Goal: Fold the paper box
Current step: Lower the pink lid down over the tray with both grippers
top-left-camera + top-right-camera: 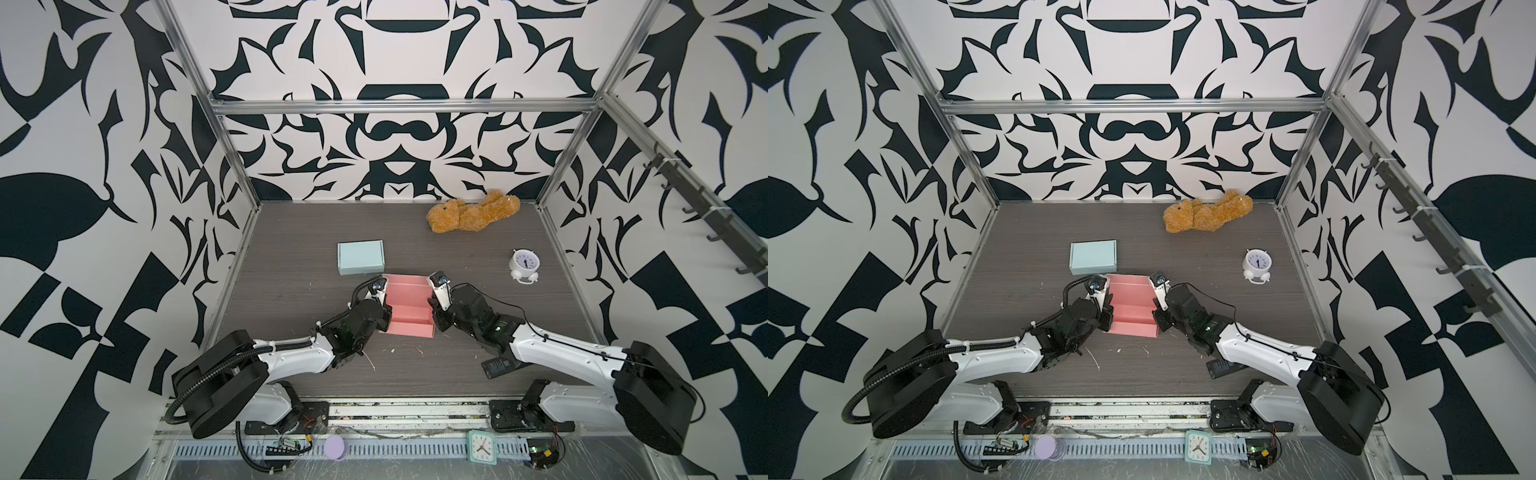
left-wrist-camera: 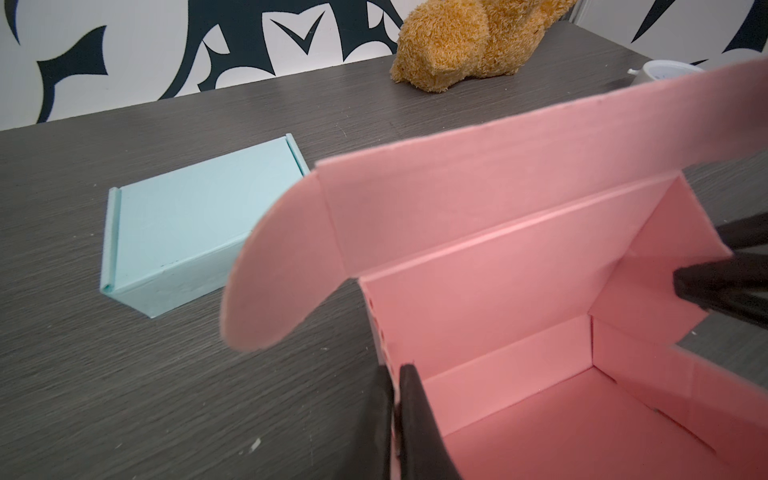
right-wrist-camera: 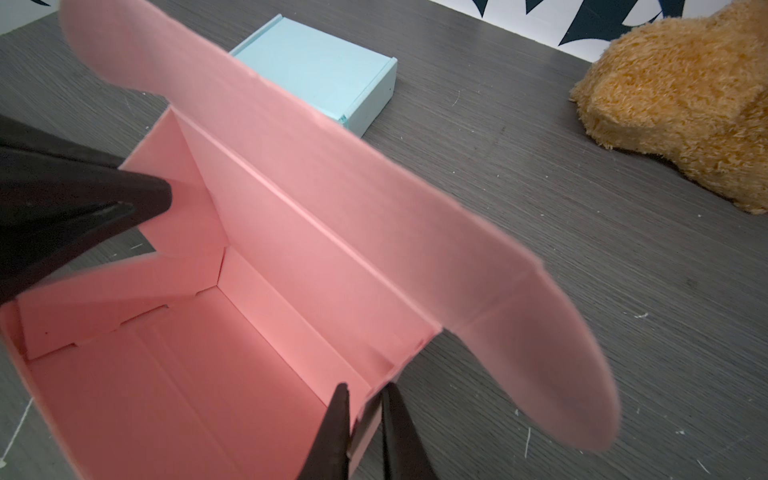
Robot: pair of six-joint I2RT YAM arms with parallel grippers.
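The pink paper box (image 1: 409,309) (image 1: 1129,311) sits open at the table's middle, between both arms. Its lid (image 2: 457,199) (image 3: 332,166) stands up along the far side, with a rounded ear flap at each end. My left gripper (image 1: 385,318) (image 2: 397,370) is shut on the box's left side wall, one finger inside and one outside. My right gripper (image 1: 434,316) (image 3: 365,388) is shut on the right side wall in the same way. Each wrist view shows the other gripper's black fingers (image 2: 706,286) (image 3: 124,199) at the opposite wall. The box floor (image 3: 187,395) is bare.
A closed light blue box (image 1: 360,257) (image 2: 195,224) lies just behind and left of the pink one. A brown teddy bear (image 1: 473,212) lies at the back right, a white alarm clock (image 1: 524,266) stands at the right. A black flat device (image 1: 498,368) lies under the right arm.
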